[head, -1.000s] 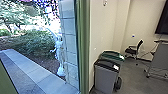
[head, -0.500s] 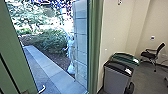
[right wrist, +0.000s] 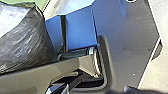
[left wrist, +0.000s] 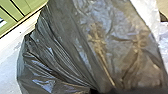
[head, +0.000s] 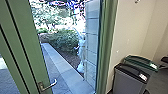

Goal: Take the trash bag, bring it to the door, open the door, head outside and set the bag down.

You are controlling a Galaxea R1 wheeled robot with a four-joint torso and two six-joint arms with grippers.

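Close before the left wrist, the bag (left wrist: 82,50) bulks large, likely kept near the robot so it swings less on the drive; whether either pincer is apart, together or clamped on it, I cannot tell. Beyond the edge of the door (head: 30,37) that bears the handle (head: 48,85), the way to the path (head: 66,80) looks open as far as the frame (head: 108,37), while the bins (head: 130,81) crowd the inner side, so a wide line could snag the bag on handle or frame.

The robot has a dark, angular-edged plate (right wrist: 127,45) — plus a grey-brown bar (right wrist: 32,78) (silvery ring (right wrist: 95,62) nearby).
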